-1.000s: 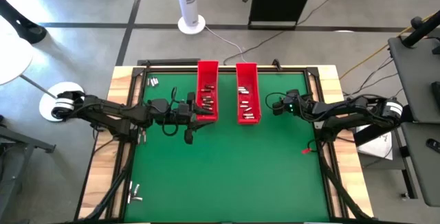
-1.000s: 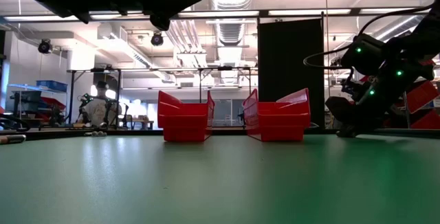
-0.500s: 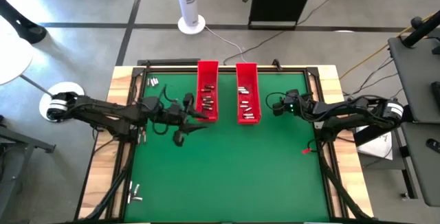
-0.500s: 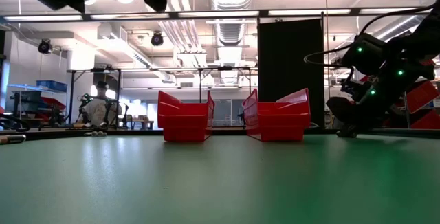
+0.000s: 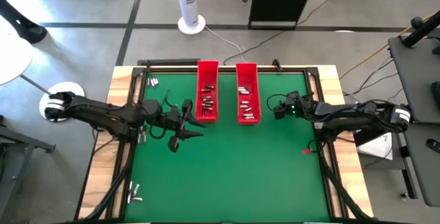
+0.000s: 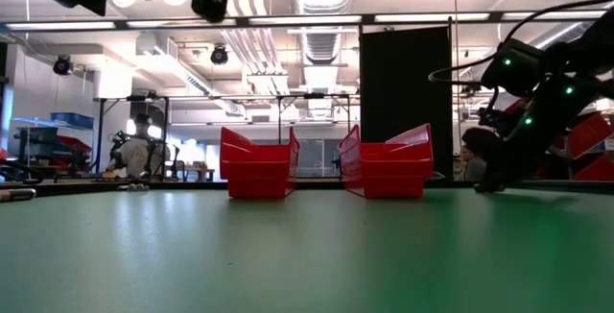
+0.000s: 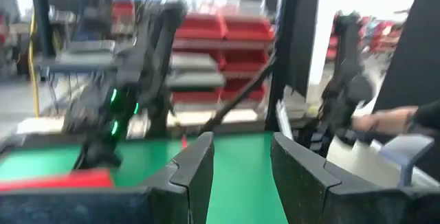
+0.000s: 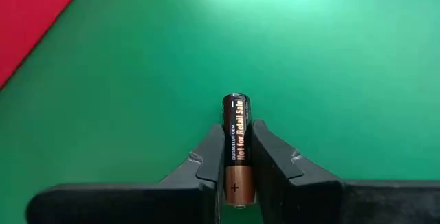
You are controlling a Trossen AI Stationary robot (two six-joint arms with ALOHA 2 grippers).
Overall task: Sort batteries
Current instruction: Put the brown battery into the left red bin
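Overhead, a green surface [image 5: 227,176] carries two long red trays side by side at its far middle: the left tray [image 5: 207,91] and the right tray [image 5: 247,93], each holding several small batteries [image 5: 207,102]. Further loose batteries lie in a small cluster at the far left corner [image 5: 152,81] and another at the near left edge [image 5: 135,194]. The right hand [image 8: 238,157] sits just right of the right tray, low over the surface; its two dark fingers [image 8: 208,157] are closed on a single black-and-copper battery [image 8: 236,148], which lies lengthwise between them with its copper plus end toward the wrist and its black end projecting beyond the fingertips. A corner of the red tray shows beside it in the right wrist view. The left hand [image 5: 180,129] is raised above the surface just left and near of the left tray; its fingers [image 7: 196,169] stand partly apart with nothing between them. In the level view both trays [image 6: 259,171] stand upright, well apart from each other.
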